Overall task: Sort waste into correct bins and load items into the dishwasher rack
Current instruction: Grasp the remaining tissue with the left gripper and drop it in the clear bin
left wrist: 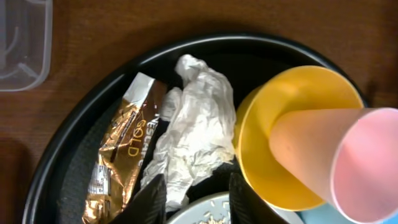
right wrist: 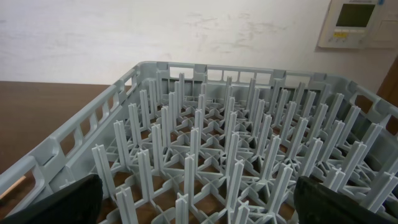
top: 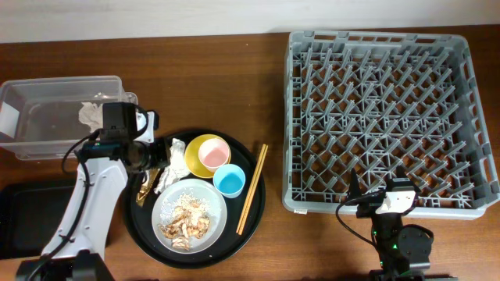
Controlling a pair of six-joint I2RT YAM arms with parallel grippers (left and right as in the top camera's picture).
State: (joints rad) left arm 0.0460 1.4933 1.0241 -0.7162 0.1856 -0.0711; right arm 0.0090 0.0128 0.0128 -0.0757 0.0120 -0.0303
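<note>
You are barely started: one crumpled napkin (top: 92, 115) lies in the clear tub (top: 31, 101) at upper left, and the dishwasher rack (top: 383, 117) at right holds nothing. On the round black tray (top: 144, 234) at centre wait a second napkin (left wrist: 193, 137), the gold wrapper (left wrist: 121, 155), the plate (top: 211, 199) with food scraps (top: 186, 222), the pink cup (left wrist: 336, 155) standing in the yellow bowl (left wrist: 280, 124), the blue cup (top: 229, 181) and the chopsticks (top: 251, 190). Your left tool (left wrist: 198, 183) is released, its fingers (left wrist: 152, 199) above that second napkin; your right tool (right wrist: 196, 186) hangs released and empty by the rack's lower edge. The flat black tray (top: 19, 218) at lower left looks unused.
</note>
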